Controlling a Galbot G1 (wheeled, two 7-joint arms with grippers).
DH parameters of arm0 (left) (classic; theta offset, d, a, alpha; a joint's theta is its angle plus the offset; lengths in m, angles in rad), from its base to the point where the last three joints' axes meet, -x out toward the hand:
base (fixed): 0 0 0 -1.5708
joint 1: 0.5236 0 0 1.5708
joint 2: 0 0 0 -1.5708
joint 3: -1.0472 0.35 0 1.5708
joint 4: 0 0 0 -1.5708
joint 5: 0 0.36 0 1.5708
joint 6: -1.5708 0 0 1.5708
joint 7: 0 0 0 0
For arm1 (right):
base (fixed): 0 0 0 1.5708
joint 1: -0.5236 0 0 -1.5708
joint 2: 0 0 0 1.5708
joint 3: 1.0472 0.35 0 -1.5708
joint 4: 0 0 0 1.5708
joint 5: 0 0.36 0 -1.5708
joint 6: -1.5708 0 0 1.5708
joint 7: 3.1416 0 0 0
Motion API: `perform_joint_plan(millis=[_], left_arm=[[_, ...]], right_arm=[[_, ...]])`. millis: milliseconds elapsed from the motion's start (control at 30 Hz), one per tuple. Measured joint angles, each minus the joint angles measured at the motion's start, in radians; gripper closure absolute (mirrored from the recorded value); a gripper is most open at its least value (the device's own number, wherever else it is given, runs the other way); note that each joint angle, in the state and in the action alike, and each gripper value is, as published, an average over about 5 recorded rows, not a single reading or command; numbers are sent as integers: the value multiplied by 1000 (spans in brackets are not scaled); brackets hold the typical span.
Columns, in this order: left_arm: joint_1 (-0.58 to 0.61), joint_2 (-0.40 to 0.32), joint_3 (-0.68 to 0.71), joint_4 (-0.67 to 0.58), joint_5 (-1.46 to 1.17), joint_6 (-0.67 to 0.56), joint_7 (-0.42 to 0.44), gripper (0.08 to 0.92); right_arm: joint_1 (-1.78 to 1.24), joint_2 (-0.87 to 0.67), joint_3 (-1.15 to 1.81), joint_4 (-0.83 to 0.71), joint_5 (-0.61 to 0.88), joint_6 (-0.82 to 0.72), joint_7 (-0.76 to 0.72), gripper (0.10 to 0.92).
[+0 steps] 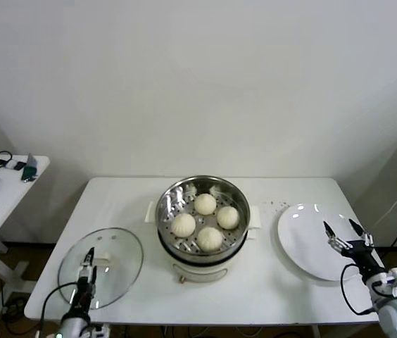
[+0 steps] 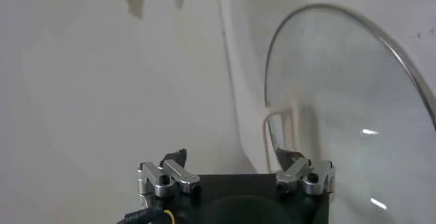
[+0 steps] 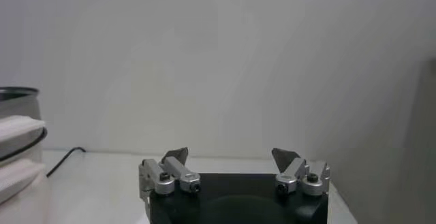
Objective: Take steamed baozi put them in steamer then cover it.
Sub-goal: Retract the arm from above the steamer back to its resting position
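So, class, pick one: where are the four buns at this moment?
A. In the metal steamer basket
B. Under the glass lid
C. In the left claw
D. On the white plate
A: all four buns sit in the open steamer basket; the plate is bare, and the lid lies on the table.

We see only part of the cover (image 2: 354, 103) in the left wrist view; the picture's edge cuts its far rim. In the right wrist view only a sliver of the steamer (image 3: 17, 150) shows. On the side table (image 1: 1, 204), the small dark items are too small to name.
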Motion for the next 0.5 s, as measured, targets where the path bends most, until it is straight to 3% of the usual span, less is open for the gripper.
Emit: perform_joint_plan(millis=[500], left_arm=[[-110,1,11,121,12,0,-42,177]], right_arm=[[-57,28,49,1,-46,15,-29,203]])
